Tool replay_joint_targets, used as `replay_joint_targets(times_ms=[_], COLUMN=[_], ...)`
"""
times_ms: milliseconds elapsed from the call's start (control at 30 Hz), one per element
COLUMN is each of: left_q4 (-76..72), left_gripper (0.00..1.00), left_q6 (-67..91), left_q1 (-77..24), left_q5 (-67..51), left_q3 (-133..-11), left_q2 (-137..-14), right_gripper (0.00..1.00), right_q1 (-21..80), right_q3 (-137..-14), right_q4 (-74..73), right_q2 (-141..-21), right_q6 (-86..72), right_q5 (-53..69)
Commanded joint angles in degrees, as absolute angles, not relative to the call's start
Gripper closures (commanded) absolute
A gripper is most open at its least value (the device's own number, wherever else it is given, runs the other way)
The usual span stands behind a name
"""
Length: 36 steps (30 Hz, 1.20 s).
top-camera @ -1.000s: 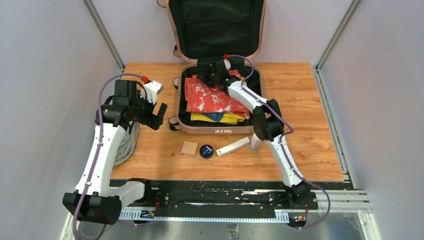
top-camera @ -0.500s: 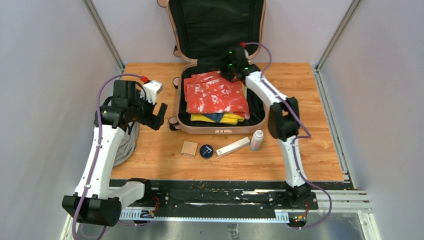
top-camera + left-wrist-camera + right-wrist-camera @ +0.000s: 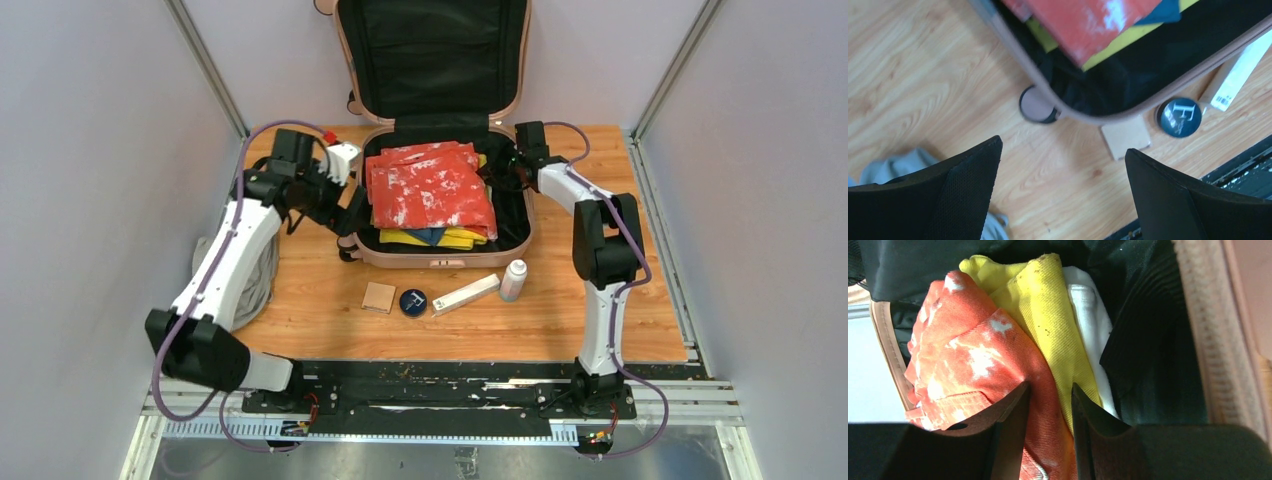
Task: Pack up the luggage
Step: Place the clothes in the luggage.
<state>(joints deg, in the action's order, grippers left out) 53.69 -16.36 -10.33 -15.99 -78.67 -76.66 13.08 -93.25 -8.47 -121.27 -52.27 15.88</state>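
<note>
Left gripper [image 3: 1063, 150] gapes empty beside luggage [image 3: 400, 256]; right gripper [image 3: 1049, 387] — narrowly parted, empty — stretched over its rim.

Red-and-white garment [image 3: 978, 365] touches yellow cloth [image 3: 1048, 325] (white fabric [image 3: 1091, 315] beside); pink luggage [image 3: 1205, 340] right

White arm links [image 3: 235, 245] with black joints [image 3: 600, 245] and purple cables [image 3: 154, 385].

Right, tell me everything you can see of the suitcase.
The luggage is a pale pink hard shell with rounded corners, lying open on the wooden table. Its black-lined lid stands upright at the back. Small wheels sit on its left side. Folded clothes lie in the base, a red-and-white garment on top.
</note>
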Motion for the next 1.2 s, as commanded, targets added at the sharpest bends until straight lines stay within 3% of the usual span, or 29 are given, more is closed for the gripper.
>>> replay_joint_targets(times_ms=[0, 267, 467, 733, 1000, 1167], left_q4=[48.48, 44.67, 42.70, 37.51, 32.87, 32.96], left_gripper=[0.00, 0.00, 0.00, 0.00, 0.00, 0.00], left_q6=[-14.31, -16.62, -18.61, -22.88, -23.11, -22.85], left_q1=[-16.80, -22.34, -22.67, -22.68, -22.68, -22.63], left_q5=[-13.99, -4.24, -0.10, 6.66, 9.21, 8.31], left_q3=[-84.59, -96.17, -100.55, -95.94, -91.65, -90.26], left_q2=[-84.38, -101.83, -109.53, -111.30, -108.02, -104.34], right_gripper=[0.61, 0.58, 0.57, 0.59, 0.59, 0.47], right_q1=[14.66, 14.50, 14.96, 18.31, 18.04, 19.49], right_q3=[-86.47, -82.03, -88.74, -100.41, -92.05, -95.89], right_q4=[-15.48, -19.21, -22.93, -22.83, -22.64, -22.81], right_q2=[-120.66, -109.38, -104.65, -116.99, -121.72, -118.29], right_q6=[-50.09, -47.85, -44.68, -44.31, -46.46, -45.39], right_q5=[19.29, 10.57, 7.47, 18.45, 14.34, 15.32])
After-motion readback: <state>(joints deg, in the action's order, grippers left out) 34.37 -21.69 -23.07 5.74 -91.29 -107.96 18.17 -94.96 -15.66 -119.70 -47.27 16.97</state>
